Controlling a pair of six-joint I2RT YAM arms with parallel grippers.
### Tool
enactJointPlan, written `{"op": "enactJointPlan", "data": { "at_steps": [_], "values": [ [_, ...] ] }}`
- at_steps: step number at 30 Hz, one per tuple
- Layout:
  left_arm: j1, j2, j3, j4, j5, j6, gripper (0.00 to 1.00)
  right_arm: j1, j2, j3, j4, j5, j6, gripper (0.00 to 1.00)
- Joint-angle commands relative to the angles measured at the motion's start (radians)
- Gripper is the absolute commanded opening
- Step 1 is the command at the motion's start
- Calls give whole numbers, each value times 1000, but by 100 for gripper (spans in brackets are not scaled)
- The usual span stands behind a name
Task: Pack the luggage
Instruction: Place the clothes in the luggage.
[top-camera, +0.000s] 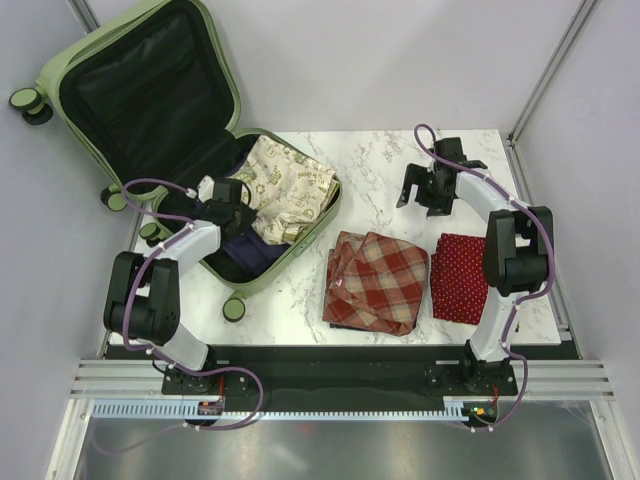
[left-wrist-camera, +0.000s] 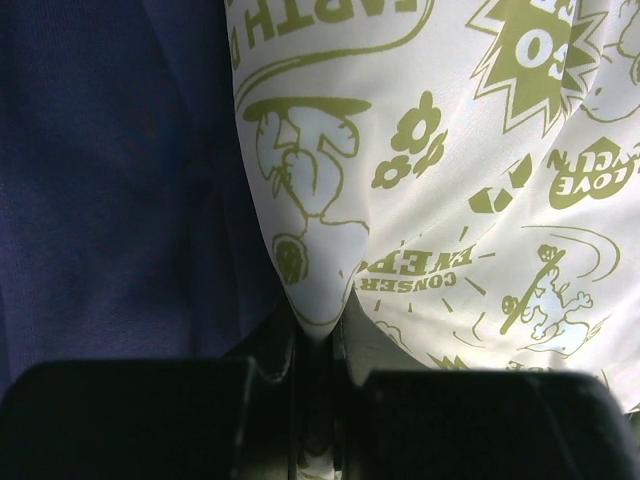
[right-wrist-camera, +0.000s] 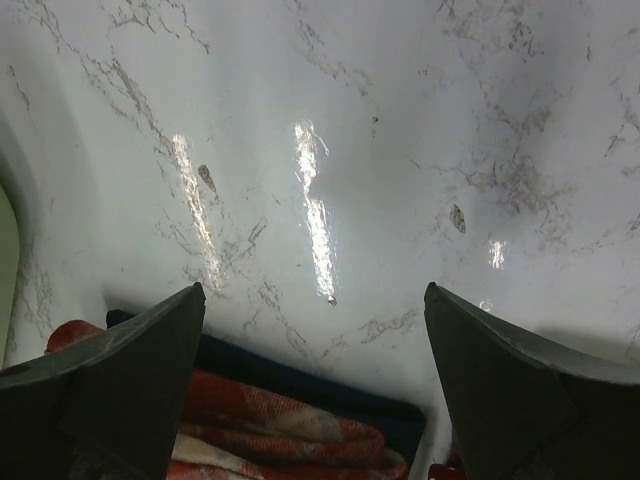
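The table (right-wrist-camera: 400, 120) looks glossy marble, the printed cloth (left-wrist-camera: 450, 200) soft, the luggage (top-camera: 52, 68) smooth plastic.

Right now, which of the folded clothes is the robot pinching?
The cream cloth with green cartoons, in the luggage: the left gripper pinches its fold. The red plaid cloth and red dotted cloth lie untouched on the table.

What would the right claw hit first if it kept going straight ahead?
Probably the bare marble table, which the right gripper points at; the plaid cloth seems off its line.
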Motion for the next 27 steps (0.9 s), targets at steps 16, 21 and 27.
{"op": "enactJointPlan", "data": {
  "at_steps": [16, 21, 27],
  "values": [
    [16, -37, -37, -100, -73, 57, 2, 19, -31, 27, -5, 23, -7, 98],
    [16, -43, -38, -103, -90, 62, 2, 23, -29, 28, -7, 23, -8, 98],
    [19, -43, -38, -107, -93, 75, 2, 23, -31, 28, -7, 25, -7, 98]
  ]
}}
